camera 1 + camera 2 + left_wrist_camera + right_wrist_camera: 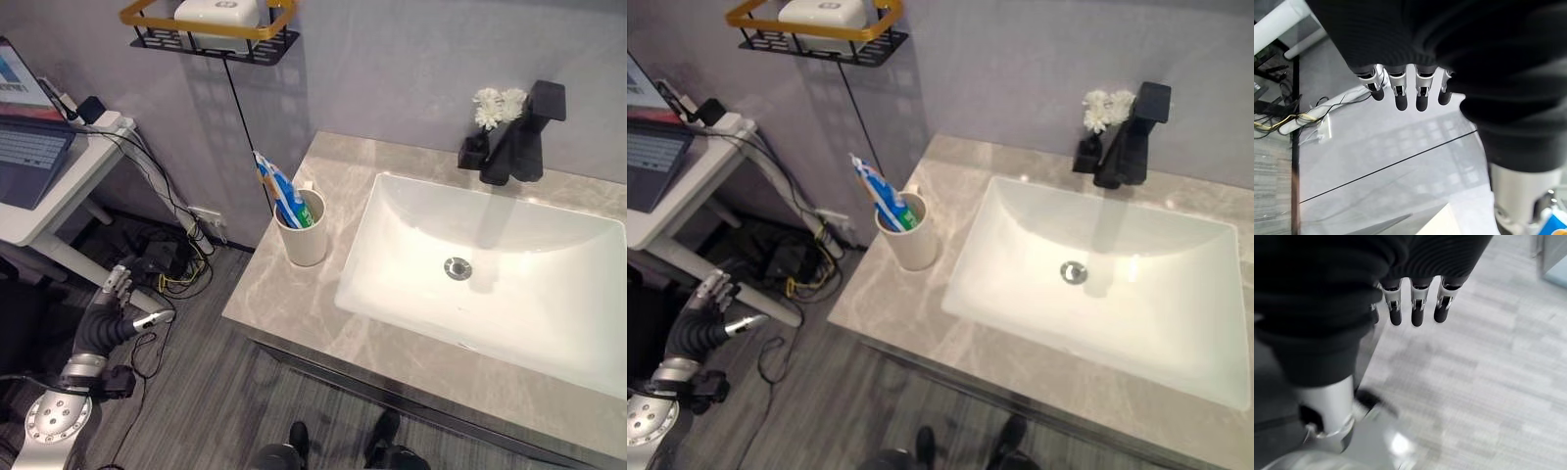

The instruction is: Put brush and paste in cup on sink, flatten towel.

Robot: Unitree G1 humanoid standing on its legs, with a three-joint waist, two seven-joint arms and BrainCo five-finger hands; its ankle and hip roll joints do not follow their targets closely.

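The paste tube [284, 194] stands in the white cup [304, 232], which sits on the grey counter [294, 294] just beside the sink [490, 264], off its left edge. So the paste step looks done. Something thin and pale shows at the cup's rim next to the tube; whether it is the brush I cannot tell. No towel lies on the counter or in the sink, so the flattening is, in my judgement, left to do or cannot be checked here. The tube's long axis runs steeply upward, tilted away from the sink toward the wall, its blue flat end up and its lower end down in the cup. The left hand [116, 287] hangs well apart from the cup, low over the floor, fingers fully open, holding nothing. The right hand [1415, 303] shows straight, loose fingers side by side over the floor, also empty.
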